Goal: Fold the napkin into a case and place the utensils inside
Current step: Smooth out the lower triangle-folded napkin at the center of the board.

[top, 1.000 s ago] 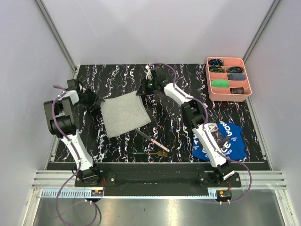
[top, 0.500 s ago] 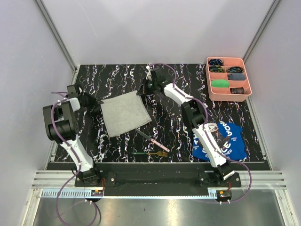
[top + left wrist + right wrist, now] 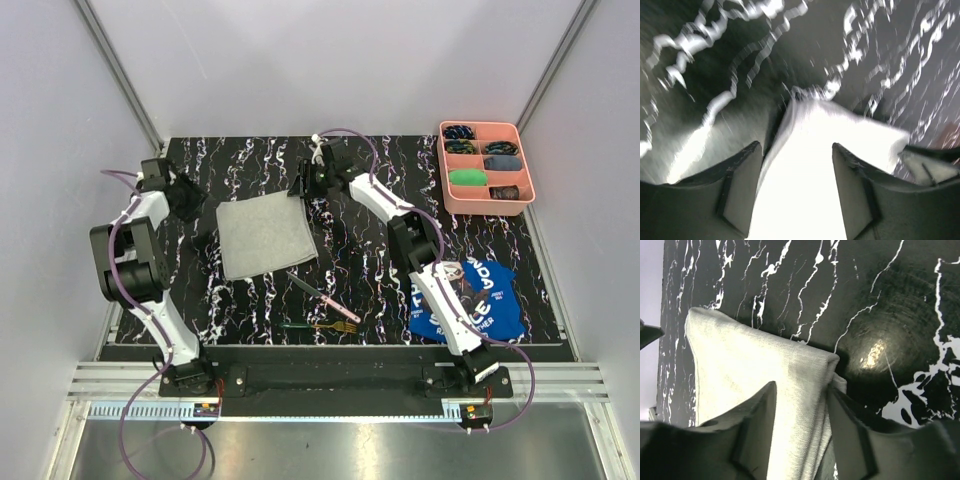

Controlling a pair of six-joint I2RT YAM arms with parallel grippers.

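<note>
Black marbled tabletop (image 3: 240, 160), thin light grey square cloth napkin (image 3: 262, 235). Left gripper (image 3: 797, 150) at ten o'clock, right gripper (image 3: 800, 390) at one, both open; best pinch corners evenly.

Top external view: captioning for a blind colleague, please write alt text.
A light grey napkin lies flat on a black marbled table, left gripper and right gripper at its far corners. A knife and fork lie nearer the bases; a pink tray sits far right.

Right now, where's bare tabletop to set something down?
Free: table between pink tray and blue cloth; far strip beyond the napkin. Crowded: knife and fork off its near-right corner, left gripper and right gripper at its far corners.
</note>
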